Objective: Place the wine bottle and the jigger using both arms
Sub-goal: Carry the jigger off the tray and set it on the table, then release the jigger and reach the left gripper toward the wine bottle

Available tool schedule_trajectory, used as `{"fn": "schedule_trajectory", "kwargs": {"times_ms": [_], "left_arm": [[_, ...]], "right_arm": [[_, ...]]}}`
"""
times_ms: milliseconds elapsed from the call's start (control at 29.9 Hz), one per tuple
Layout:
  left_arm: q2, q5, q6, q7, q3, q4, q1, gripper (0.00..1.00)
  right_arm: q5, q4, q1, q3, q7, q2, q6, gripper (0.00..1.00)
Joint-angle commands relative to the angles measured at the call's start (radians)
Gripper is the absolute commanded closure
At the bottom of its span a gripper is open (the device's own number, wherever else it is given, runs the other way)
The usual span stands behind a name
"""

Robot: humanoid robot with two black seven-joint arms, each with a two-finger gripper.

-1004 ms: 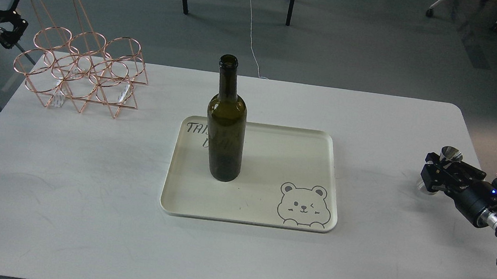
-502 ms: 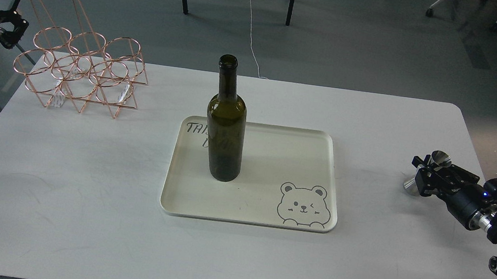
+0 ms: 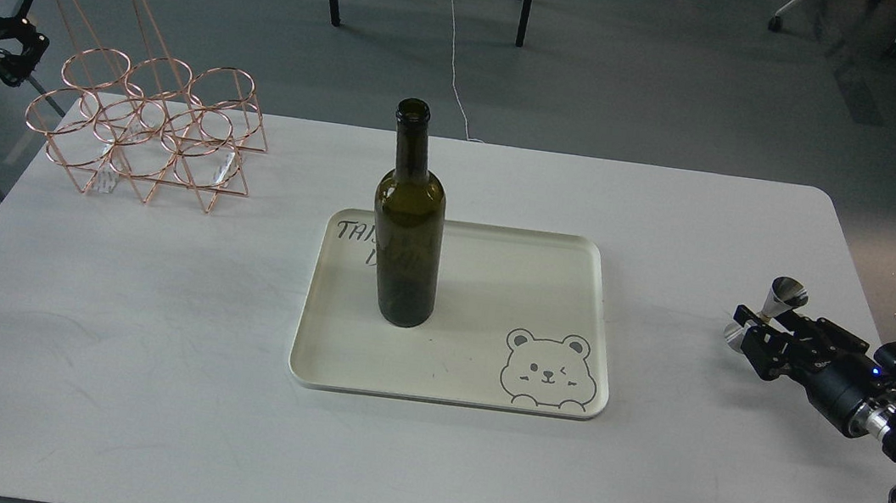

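right gripper (image 3: 753, 344) lowered since before, jigger (image 3: 775, 304) more exposed.

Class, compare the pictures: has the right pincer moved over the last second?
Yes. The right pincer, beside the jigger, has shifted left, toward the tray, and slightly lower in view.

The bottle (image 3: 408, 221) stands on the tray (image 3: 494, 291) mid-table; rack (image 3: 147, 129) far left, jigger (image 3: 765, 312) right, by my right gripper (image 3: 749, 340).

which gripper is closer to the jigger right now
Right. The right gripper is right at the jigger, its fingers by the base. The left gripper is off the table's far left corner, beyond the wire rack.
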Motion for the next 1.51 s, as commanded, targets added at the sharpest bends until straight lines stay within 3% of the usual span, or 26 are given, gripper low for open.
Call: {"fn": "schedule_trajectory", "kwargs": {"times_ms": [0, 100, 134, 402, 636, 904, 1239, 1473], "left_arm": [[0.004, 0.0, -0.001, 0.0, 0.0, -0.001, -0.003, 0.02], [0.025, 0.001, -0.003, 0.008, 0.001, -0.006, -0.003, 0.02], [0.033, 0.001, -0.004, 0.011, 0.004, -0.015, -0.003, 0.02], [0.168, 0.214, -0.04, 0.031, 0.013, -0.176, -0.001, 0.02], [0.41, 0.354, -0.028, 0.025, 0.065, -0.512, 0.022, 0.02], [0.582, 0.711, 0.023, 0.023, 0.072, -0.845, 0.01, 0.02], [0.487, 1.504, 0.098, 0.02, 0.067, -1.028, -0.024, 0.02], [0.337, 1.907, 0.181, 0.028, 0.073, -1.055, -0.024, 0.02]], "right_arm": [[0.0, 0.074, -0.012, -0.008, 0.0, -0.079, 0.0, 0.28], [0.001, 0.142, -0.018, -0.006, 0.0, -0.17, 0.0, 0.06], [0.003, 0.154, -0.018, 0.001, 0.0, -0.19, 0.0, 0.05], [0.188, 0.161, 0.08, 0.044, 0.0, -0.225, 0.0, 0.03], [0.377, 0.148, 0.288, 0.049, 0.0, -0.222, 0.008, 0.02], [0.628, 0.072, 0.393, 0.055, 0.0, -0.133, 0.177, 0.02], [0.967, -0.143, 0.394, 0.173, 0.0, 0.011, 0.403, 0.02], [1.07, -0.186, 0.394, 0.196, 0.0, 0.027, 0.487, 0.02]]}}
